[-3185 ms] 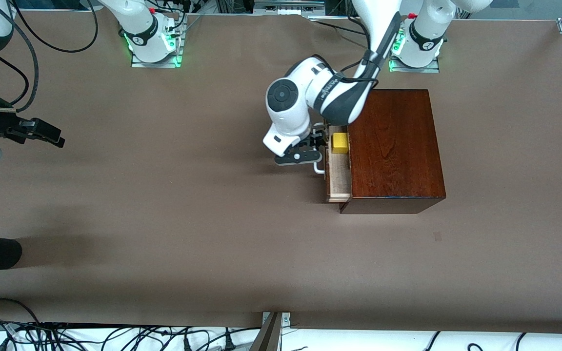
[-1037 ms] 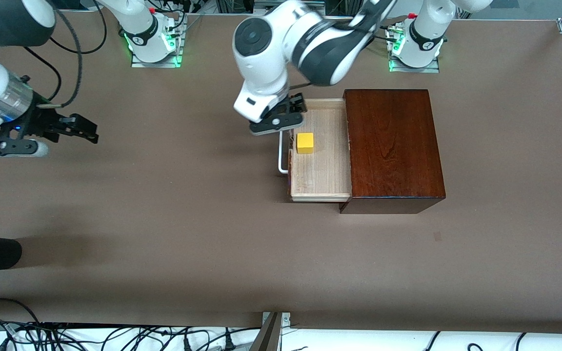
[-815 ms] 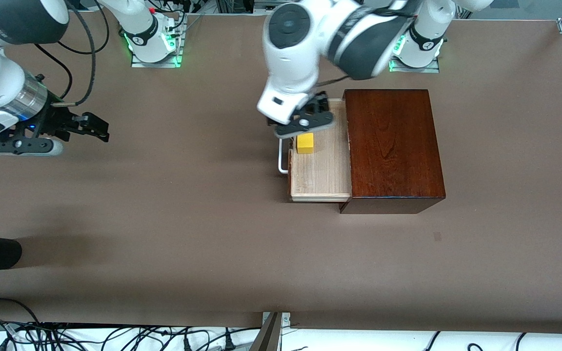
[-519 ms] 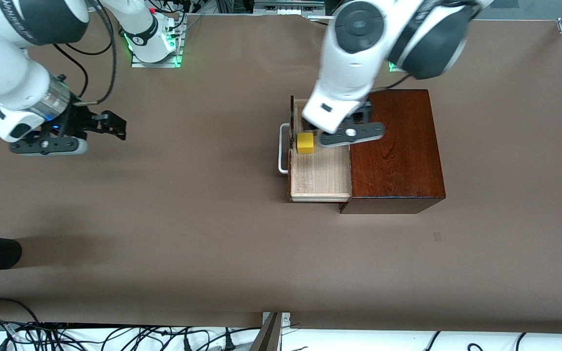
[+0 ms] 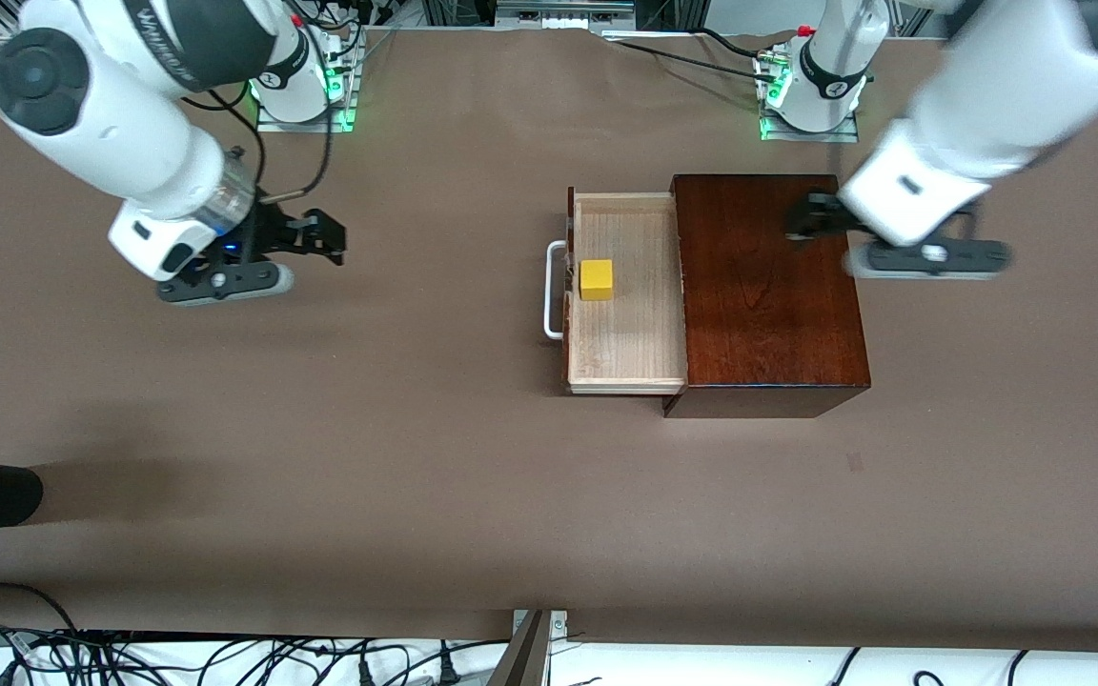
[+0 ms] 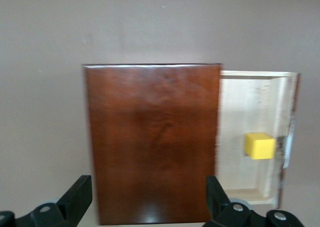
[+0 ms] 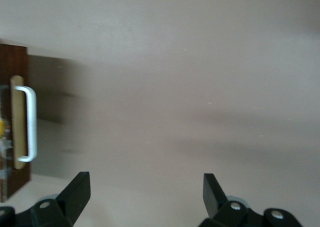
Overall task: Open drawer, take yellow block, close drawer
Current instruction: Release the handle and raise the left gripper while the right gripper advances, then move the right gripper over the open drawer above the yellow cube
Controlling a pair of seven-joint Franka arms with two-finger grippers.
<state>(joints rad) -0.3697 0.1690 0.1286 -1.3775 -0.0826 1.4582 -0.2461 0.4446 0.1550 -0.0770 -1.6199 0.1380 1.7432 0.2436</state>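
The left gripper (image 5: 802,224), jaws wide and empty, has swung off the open drawer (image 5: 627,357) to above the box (image 5: 768,314), while the right gripper (image 5: 315,236), also wide, closes in on the yellow block (image 5: 596,279).

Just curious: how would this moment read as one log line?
drawer: open | yellow block: inside | left pincer: open, over box | right pincer: open, over table

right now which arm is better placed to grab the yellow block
Probably right: the right gripper hangs open over bare table, facing the drawer holding the yellow block. The left gripper, also open, is over the box.
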